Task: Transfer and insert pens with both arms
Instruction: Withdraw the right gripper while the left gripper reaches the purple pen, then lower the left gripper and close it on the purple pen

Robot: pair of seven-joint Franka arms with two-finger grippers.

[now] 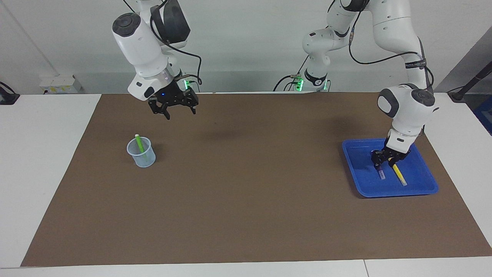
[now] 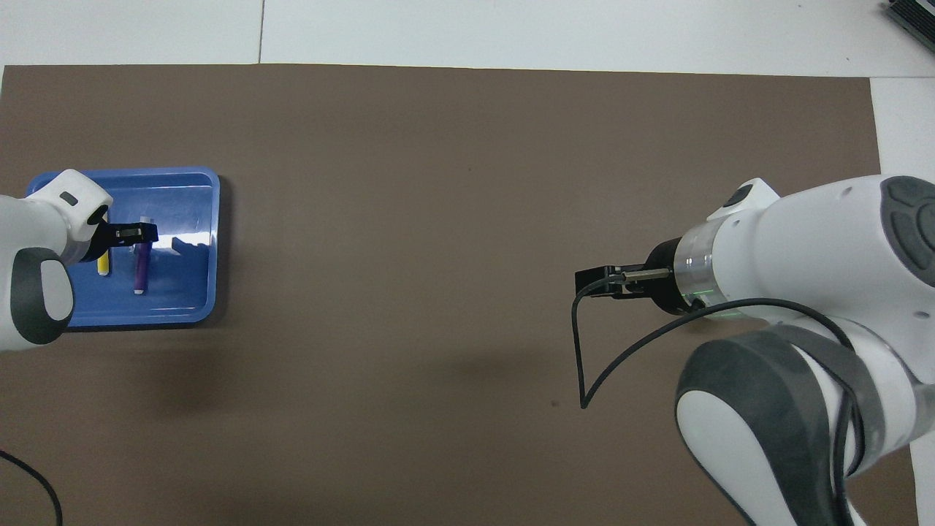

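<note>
We are down in the blue tray (image 1: 423,184) with the left pincer (image 1: 385,159), right at the nearer ends of the purple pen (image 1: 381,174) and the yellow pen (image 1: 399,175), which lie just beside each other. Whether its tips have pinched the purple pen or only straddle it, we cannot tell from here. The green pen (image 1: 139,145) already stands tilted in the clear cup (image 1: 141,153) at the right arm's end of the worktop (image 1: 246,215). Up above the brown mat (image 1: 246,184), the right pincer (image 1: 173,107) is moving, spread wide and carrying nothing.

Now the risks, as we judge them. The two pens sit so close that one fingertip could catch the yellow one too, dragging it along or flicking it across the tray. A grip this near the pen's end could let it swing or slip out on the lift. At the handover, a drooping pen might miss the right pincer's gap and drop on the mat. And the cup looks light: a pen pushed in off-centre, or knocking the green one, could tip it over.
</note>
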